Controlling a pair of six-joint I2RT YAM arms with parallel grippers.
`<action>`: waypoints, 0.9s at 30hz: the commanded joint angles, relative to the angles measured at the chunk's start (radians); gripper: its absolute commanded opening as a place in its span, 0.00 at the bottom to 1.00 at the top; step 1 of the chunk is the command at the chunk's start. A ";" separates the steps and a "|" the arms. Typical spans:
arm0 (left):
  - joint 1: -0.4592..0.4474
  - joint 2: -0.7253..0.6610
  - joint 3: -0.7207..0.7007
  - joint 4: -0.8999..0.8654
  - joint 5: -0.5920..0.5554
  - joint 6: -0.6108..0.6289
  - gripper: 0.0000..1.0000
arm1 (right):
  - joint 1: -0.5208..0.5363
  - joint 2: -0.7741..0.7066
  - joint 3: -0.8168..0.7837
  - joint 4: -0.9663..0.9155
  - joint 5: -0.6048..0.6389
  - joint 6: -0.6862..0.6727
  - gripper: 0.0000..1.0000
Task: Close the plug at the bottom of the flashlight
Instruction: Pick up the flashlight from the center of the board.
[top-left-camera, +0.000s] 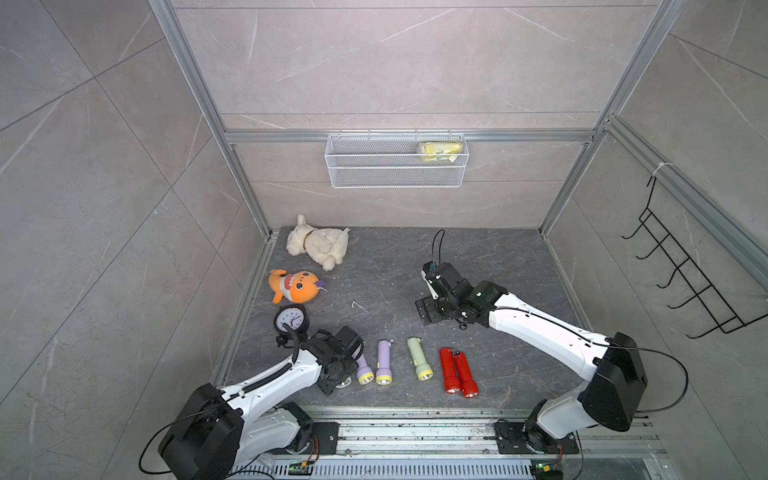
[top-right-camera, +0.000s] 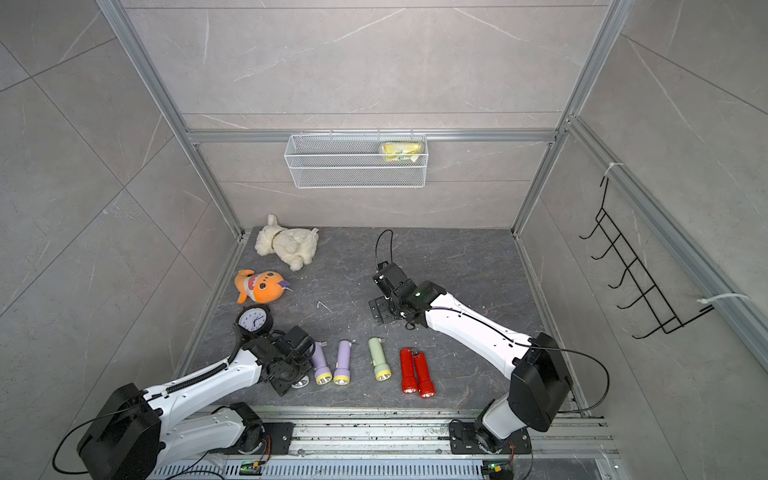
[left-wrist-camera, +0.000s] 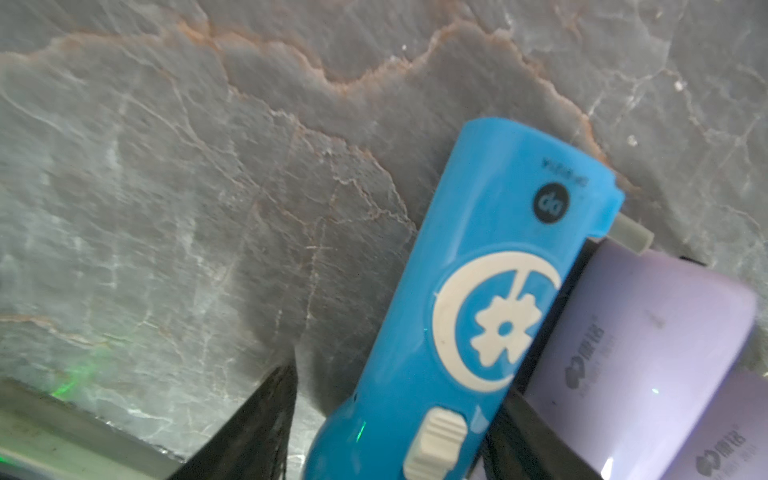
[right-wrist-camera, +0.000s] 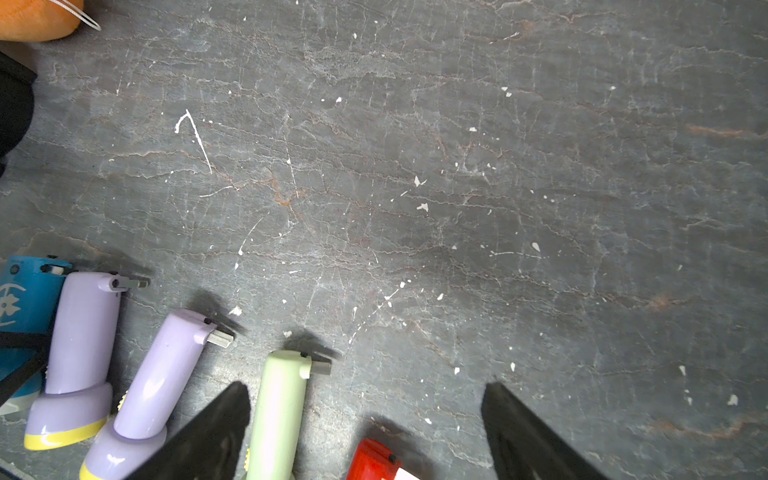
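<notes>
Progress looks slight: your left claw (left-wrist-camera: 415, 353) straddles the blue flashlight (left-wrist-camera: 490, 249) at the near left of the surface (top-left-camera: 498, 270), jaws slack, plug (left-wrist-camera: 633, 233) still sticking out; your right claw (right-wrist-camera: 368, 386) gapes empty farther in; beyond lie two purple flashlights (top-left-camera: 364, 365) (top-left-camera: 384, 360), one green flashlight (top-left-camera: 419, 357), two red flashlights (top-left-camera: 448, 370) (top-left-camera: 466, 376), two plush toys (top-left-camera: 318, 247) (top-left-camera: 296, 286), one clock (top-left-camera: 291, 319).

In the left wrist view, a blue flashlight (left-wrist-camera: 478, 291) at lower right is smooth, glossy plastic, as is the purple flashlight (left-wrist-camera: 648, 332) beside it; the tabletop (left-wrist-camera: 166, 187) under them looks like matt dark grey slate, veined and slightly rough. In a top view, a white plush dog (top-left-camera: 318, 247) and an orange plush fish (top-left-camera: 297, 286) at centre left are soft, fuzzy cloth. Above them, the wire-mesh basket (top-left-camera: 374, 174) is white-coated metal, its rail (top-left-camera: 282, 136) brushed aluminium, the wall panels (top-left-camera: 374, 62) smooth, satin and stone-look.
</notes>
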 joint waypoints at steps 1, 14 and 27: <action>0.015 -0.013 0.037 -0.062 -0.072 0.024 0.77 | -0.005 0.025 -0.004 0.003 -0.005 -0.010 0.92; 0.022 0.102 0.061 0.018 -0.138 0.077 0.77 | -0.011 0.025 0.000 0.003 0.002 -0.008 0.94; 0.023 0.170 0.108 0.045 -0.146 0.129 0.26 | -0.021 0.043 -0.006 0.011 0.002 -0.001 0.94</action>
